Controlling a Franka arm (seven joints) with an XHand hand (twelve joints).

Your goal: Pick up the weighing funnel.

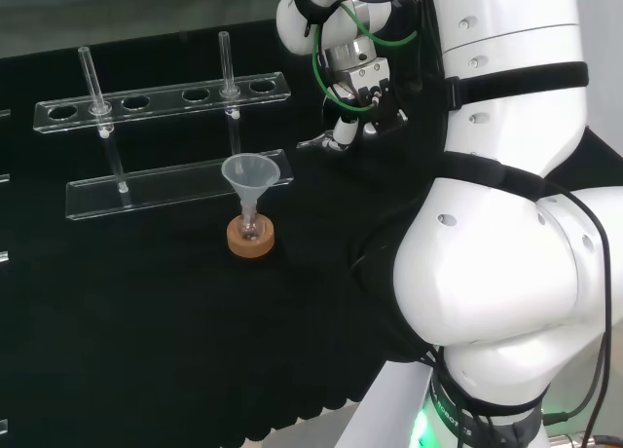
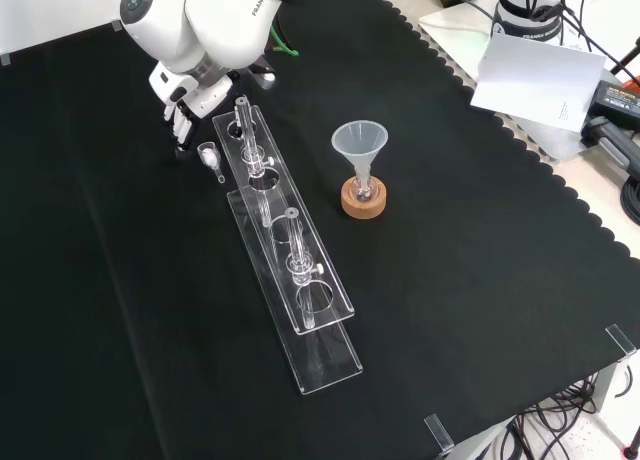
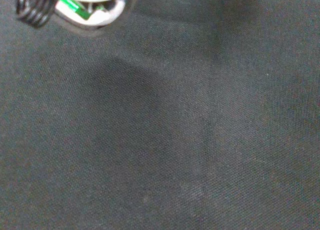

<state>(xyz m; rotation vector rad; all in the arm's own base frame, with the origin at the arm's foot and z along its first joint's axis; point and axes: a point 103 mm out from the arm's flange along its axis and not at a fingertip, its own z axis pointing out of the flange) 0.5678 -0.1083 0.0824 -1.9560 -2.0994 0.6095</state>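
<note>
The weighing funnel, a small clear scoop with a short stem, lies on the black cloth beside the far end of the tube rack in the front view. The hand hangs just up and to the left of it, fingers pointing down at the cloth and relaxed, nothing between them. A small gap separates the fingertips from the scoop. In the head view the hand sits to the right of the rack's end, under the arm's white links. The wrist view looks at bare cloth past a blurred part of the hand.
A clear tube rack with two upright tubes runs along the cloth. The big funnel stands in a small flask on a cork ring, right of the rack. A white sheet and cables lie off the cloth at upper right.
</note>
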